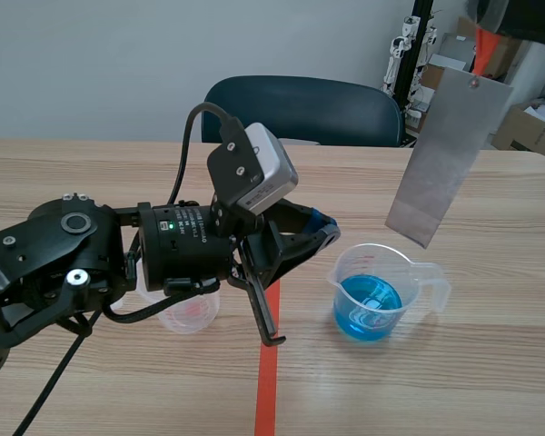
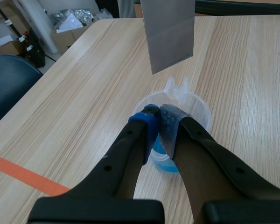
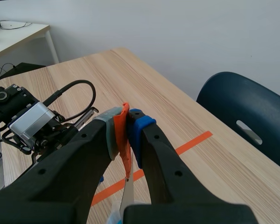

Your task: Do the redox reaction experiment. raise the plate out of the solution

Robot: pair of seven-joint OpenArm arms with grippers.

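A grey metal plate (image 1: 445, 154) hangs tilted in the air, its lower edge above the rim of a clear plastic beaker (image 1: 374, 291) and out of the blue solution (image 1: 368, 304). An orange tab (image 1: 480, 53) tops the plate. My right gripper (image 3: 126, 116) is shut on that orange tab (image 3: 125, 140), high at the scene's far right corner. My left gripper (image 1: 325, 227) sits low beside the beaker's left rim, fingers together. From the left wrist view the plate (image 2: 170, 32) hangs past the beaker (image 2: 196, 105), just ahead of the shut left gripper (image 2: 158, 120).
A second small clear cup (image 1: 191, 313) with a reddish bottom stands under my left arm. An orange tape line (image 1: 268, 381) runs along the table toward the front. A dark blue chair (image 1: 300, 109) stands behind the table, and boxes (image 1: 527, 127) are piled at the back right.
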